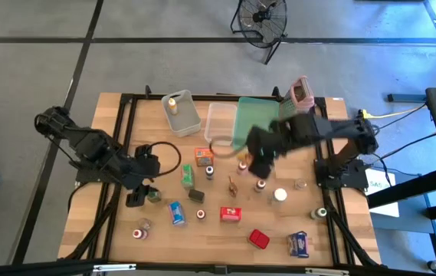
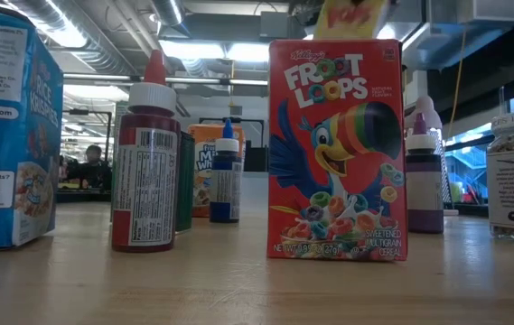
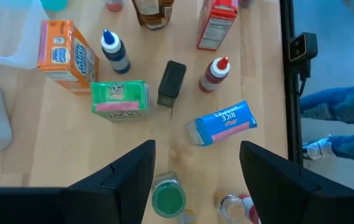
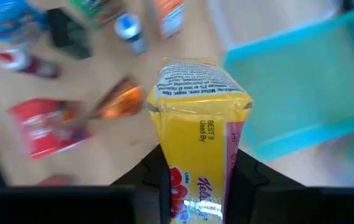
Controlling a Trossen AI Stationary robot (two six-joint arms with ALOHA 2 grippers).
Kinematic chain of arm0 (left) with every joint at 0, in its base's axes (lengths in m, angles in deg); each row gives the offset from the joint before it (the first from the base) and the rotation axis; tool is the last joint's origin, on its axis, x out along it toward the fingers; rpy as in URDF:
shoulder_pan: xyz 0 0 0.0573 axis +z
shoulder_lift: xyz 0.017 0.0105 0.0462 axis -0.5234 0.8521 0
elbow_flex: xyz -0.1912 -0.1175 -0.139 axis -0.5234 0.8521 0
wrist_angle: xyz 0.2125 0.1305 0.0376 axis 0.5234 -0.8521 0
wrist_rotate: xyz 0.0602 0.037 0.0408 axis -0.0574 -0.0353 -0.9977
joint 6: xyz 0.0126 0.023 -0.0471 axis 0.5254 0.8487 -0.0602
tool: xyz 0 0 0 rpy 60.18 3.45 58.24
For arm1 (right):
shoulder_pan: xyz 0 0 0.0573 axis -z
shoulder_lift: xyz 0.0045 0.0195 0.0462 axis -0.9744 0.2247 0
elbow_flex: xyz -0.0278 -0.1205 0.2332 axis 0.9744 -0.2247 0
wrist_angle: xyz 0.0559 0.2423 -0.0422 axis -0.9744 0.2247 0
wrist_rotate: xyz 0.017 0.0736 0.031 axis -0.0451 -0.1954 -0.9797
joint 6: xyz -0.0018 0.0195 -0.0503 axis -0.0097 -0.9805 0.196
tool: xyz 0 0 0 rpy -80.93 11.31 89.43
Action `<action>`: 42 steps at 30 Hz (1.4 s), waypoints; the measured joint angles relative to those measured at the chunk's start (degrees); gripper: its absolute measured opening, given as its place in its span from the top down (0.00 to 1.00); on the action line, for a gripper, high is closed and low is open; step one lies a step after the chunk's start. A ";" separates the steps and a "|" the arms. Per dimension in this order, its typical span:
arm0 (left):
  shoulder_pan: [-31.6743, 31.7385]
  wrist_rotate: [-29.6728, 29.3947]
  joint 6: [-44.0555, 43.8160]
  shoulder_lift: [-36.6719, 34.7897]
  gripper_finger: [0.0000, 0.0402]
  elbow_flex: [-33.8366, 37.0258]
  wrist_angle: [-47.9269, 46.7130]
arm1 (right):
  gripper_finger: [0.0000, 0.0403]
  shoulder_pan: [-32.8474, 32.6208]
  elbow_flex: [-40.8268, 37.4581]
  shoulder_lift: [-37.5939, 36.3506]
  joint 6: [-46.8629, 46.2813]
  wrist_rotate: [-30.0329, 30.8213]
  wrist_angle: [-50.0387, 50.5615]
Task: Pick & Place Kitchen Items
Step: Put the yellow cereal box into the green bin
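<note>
My right gripper (image 4: 198, 177) hangs high over the table's middle (image 1: 259, 156), shut on a yellow cereal box (image 4: 196, 118), beside the teal tray (image 4: 301, 93). My left gripper (image 3: 195, 180) stands open above the left side of the table (image 1: 139, 196), over a green-capped jar (image 3: 167, 200), touching nothing. Small items stand or lie spread on the wooden top: a red Froot Loops box (image 2: 336, 149), a blue Rice Krispies box (image 3: 223, 121), a green box (image 3: 119, 98), an orange box (image 3: 65, 53), a red-capped bottle (image 3: 215, 73) and a blue-capped bottle (image 3: 114, 51). My right gripper pinches the yellow box between its two fingers (image 4: 155, 180), one on each of its broad faces (image 4: 192, 186). The fingers slant steeply down from above. The box's free end (image 4: 198, 87) sticks out beyond the fingertips, and the box is lifted clear of the table.
At the far side stand two clear bins (image 1: 181, 111) (image 1: 221, 126), the teal tray (image 1: 252, 123) and a pink-rimmed container (image 1: 299, 93). More small items lie near the front edge (image 1: 257, 238) (image 1: 299, 244). A person's legs show beyond the table's edge (image 3: 338, 118).
</note>
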 joint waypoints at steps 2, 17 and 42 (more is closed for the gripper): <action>1.31 0.49 0.59 0.00 0.43 0.00 0.00 | 0.76 5.49 0.12 -0.13 7.21 0.03 0.04; 12.04 2.35 0.17 -0.26 0.43 -0.02 0.09 | 0.76 38.77 -0.81 3.57 46.17 -6.22 -0.70; 18.13 1.56 -3.76 -0.25 0.43 -0.02 0.94 | 0.76 44.06 -3.14 21.84 60.92 -8.25 -13.63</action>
